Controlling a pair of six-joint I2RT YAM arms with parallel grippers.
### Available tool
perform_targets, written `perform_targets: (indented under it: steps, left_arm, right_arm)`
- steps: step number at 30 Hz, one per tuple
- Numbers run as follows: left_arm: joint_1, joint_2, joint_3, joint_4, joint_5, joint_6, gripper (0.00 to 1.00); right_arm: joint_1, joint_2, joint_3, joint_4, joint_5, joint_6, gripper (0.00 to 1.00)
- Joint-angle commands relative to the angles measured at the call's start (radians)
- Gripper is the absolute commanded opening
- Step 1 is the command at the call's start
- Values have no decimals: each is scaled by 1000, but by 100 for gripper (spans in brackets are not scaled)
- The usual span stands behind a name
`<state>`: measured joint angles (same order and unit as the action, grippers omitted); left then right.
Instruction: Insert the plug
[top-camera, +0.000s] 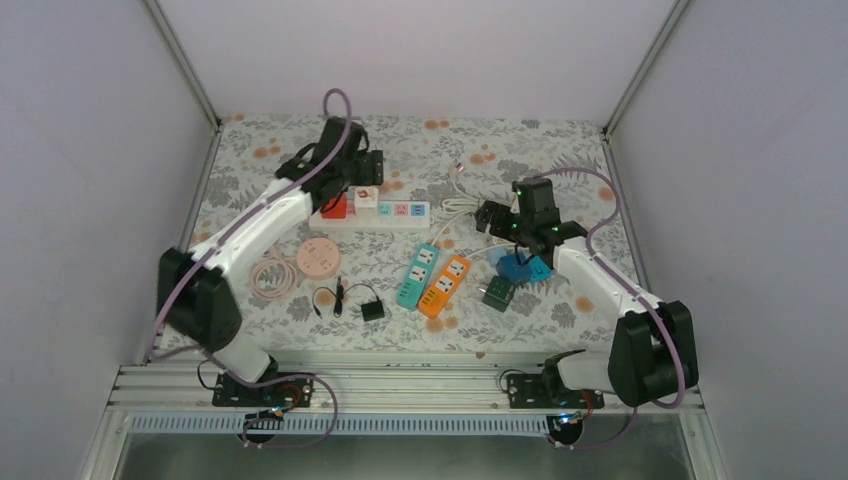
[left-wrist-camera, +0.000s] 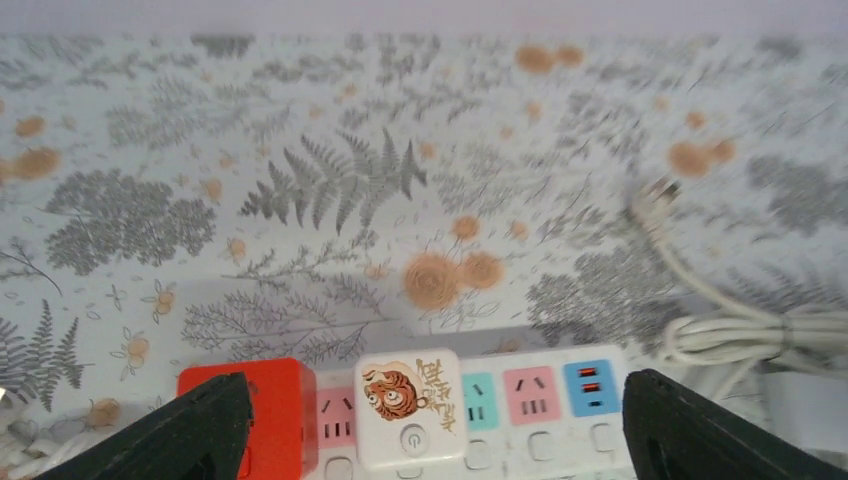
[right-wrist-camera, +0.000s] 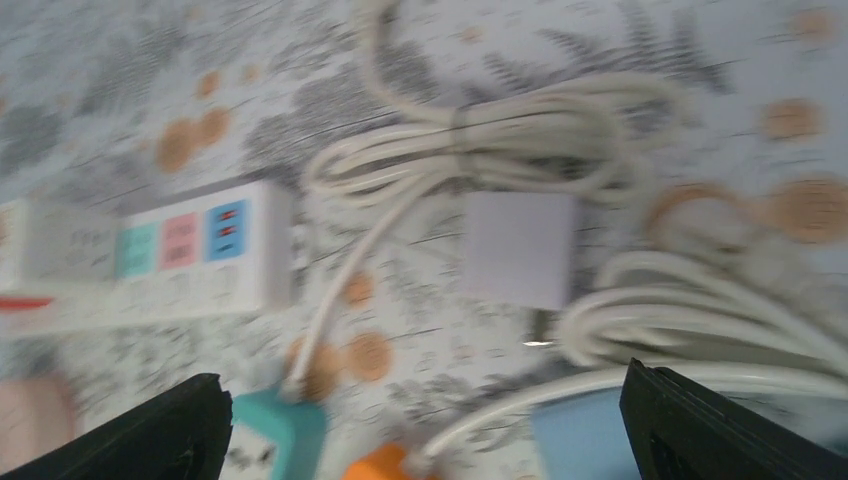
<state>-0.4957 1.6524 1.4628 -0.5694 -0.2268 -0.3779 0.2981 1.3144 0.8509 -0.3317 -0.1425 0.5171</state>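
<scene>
A white power strip lies at the middle back of the table. A red cube plug and a white plug with a tiger picture sit in its left end. In the left wrist view the tiger plug sits in the strip beside the red cube. My left gripper is open and empty, its fingers on either side of and above these plugs. My right gripper is open and empty over the cables; its view is blurred.
A white adapter and coiled white cables lie under the right gripper. A teal strip, an orange strip, a green cube, a blue piece, a pink round strip and a black adapter lie nearer.
</scene>
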Motion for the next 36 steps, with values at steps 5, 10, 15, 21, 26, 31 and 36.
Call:
perform_targets:
  steps: [5,10,15,21,26,31,36]
  left_arm:
    - [2,-349,-240,192,-18,94,100]
    - [2,-516,-372,294,99,117,100]
    - [2,-614,-480,398,230,152,100]
    - [2,-615,-448,388,363,159,100]
    - [2,-597,-426,426,501,117,100]
    - [2,-564,-417,380,520,124,100]
    - [2,-545,-409,368,522,126,100]
  right_arm:
    - [-10,-30,-4,-169,478,95,100]
    - [-9,-50,-61,-207,370,51,99]
    - [-10,-16,-91,-197,259,1,100]
    - [-9,-21,-117,-183,200,-43,99]
    - [-9,62,-106,-247,292,58,96]
    - [21,55,-134,-235,270,87,84]
    - [33,35,-131,-250,332,128,70]
